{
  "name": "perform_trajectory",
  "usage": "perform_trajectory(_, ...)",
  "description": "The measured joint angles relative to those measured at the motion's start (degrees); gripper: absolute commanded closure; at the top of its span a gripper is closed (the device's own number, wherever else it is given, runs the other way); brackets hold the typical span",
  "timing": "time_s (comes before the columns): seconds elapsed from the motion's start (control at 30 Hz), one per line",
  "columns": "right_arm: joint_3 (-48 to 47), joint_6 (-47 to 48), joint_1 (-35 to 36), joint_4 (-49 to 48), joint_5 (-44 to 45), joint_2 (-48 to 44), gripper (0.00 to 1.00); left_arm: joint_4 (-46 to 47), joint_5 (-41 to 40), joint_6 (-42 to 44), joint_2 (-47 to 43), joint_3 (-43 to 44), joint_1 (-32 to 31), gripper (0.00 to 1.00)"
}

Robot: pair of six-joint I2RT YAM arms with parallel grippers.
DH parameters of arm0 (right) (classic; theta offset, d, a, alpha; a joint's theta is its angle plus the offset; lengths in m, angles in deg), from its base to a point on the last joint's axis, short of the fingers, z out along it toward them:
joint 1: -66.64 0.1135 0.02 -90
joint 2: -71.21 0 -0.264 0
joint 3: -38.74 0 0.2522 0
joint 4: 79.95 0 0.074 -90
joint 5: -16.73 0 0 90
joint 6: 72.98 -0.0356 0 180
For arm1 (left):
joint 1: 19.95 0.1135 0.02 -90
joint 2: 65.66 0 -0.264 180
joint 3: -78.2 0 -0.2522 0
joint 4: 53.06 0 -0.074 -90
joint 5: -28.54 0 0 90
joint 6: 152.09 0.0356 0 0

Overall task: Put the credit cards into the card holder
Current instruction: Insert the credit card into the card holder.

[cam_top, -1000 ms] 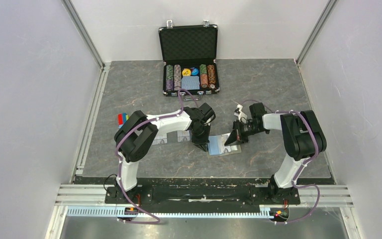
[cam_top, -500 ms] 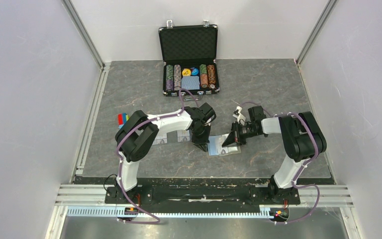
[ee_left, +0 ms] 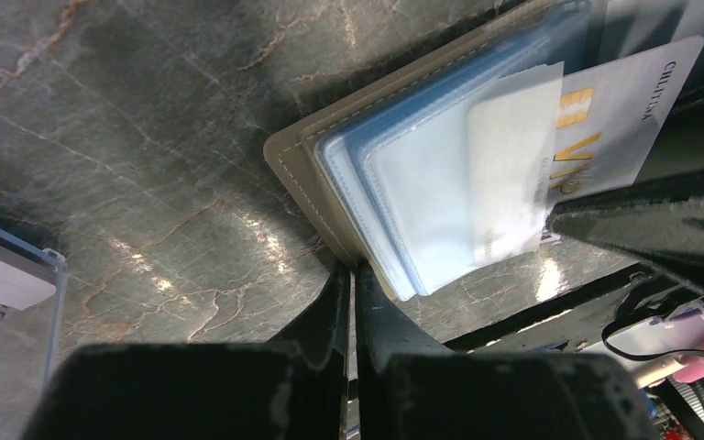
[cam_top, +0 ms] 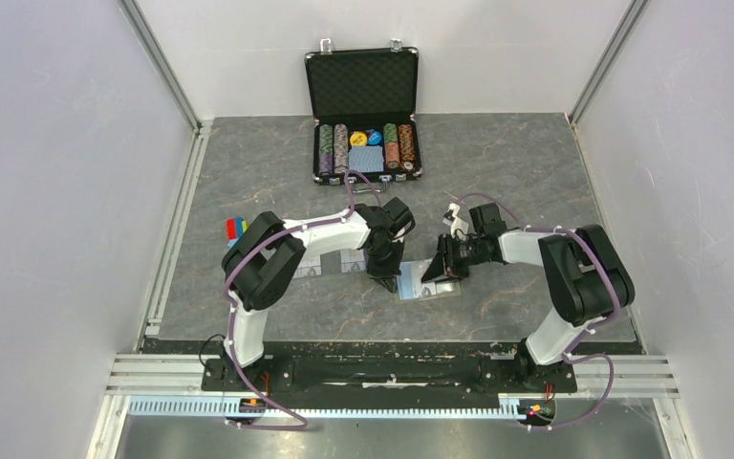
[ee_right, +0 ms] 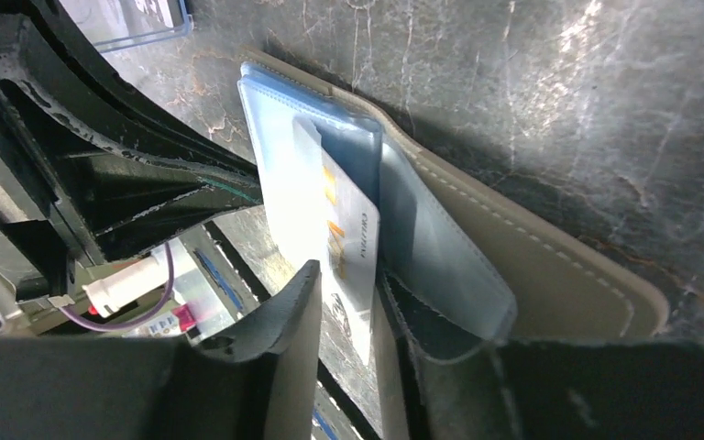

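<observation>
1. In the near half of the table (cam_top: 535, 163), about midway left to right: card holder (ee_right: 559, 275) spread open and flat, light blue sleeves (ee_left: 422, 183) facing up.
2. Partly slid under the top sleeve from the right: one credit card (ee_left: 605, 110), whitish with gold lettering (reads "VIP" in the left wrist view), its right end jutting out of the sleeve, over the holder's other half.
3. At that jutting end: right fingers (cam_top: 432, 272), parted a little, one on each side of the card; cannot tell whether either pad touches it.
4. At the holder's left edge: left fingers (cam_top: 385, 278), closed tight together with nothing seen between them, tips down at the holder's corner, touching it or just beside it.
5. Compared with a second ago: right fingers shifted left, closer to the left fingers, with the right forearm swung the same way; from above, more of the holder now hidden beneath them.
6. Left fingers and holder in much the same spot as before.
7. Elsewhere: clear plastic sleeves (cam_top: 330, 265) flat on the table just left of the left fingers; open poker-chip case (cam_top: 362, 84) at the far edge, well apart from the holder.
</observation>
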Motion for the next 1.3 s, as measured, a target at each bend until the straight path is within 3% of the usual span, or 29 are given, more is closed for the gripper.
perform_trajectory(0.13,-0.46,0.74,0.68,2.32,1.49,-1.81,0.55,-0.22,0.04,0.04,0.26,0.35,-0.02,0.97)
perform_trajectory(0.47,-4.5,4.04,1.09,11.02,5.95,-4.02,0.42,-0.68,0.04,0.11,0.52,0.83,-0.13,0.98)
perform_trajectory(0.53,-5.4,4.87,1.14,12.46,7.5,-4.37,0.44,-0.83,0.04,0.28,0.61,1.01,-0.13,0.98)
perform_trajectory(0.7,-5.92,6.16,1.25,13.79,9.88,-4.68,0.6,-1.03,0.02,0.52,0.68,1.16,-0.15,0.98)
perform_trajectory(0.9,-5.9,5.77,3.41,12.41,10.12,-2.6,0.87,-1.11,0.04,0.7,0.74,1.27,-0.17,0.98)
perform_trajectory(1.03,-6.54,4.87,5.92,12.26,9.84,-1.27,0.91,-1.36,0.02,0.76,0.83,1.4,-0.22,0.98)
perform_trajectory(1.3,-7.45,2.32,7.74,10.91,9.11,-1.18,0.89,-2.34,-0.35,0.81,0.83,1.62,-0.33,0.96)
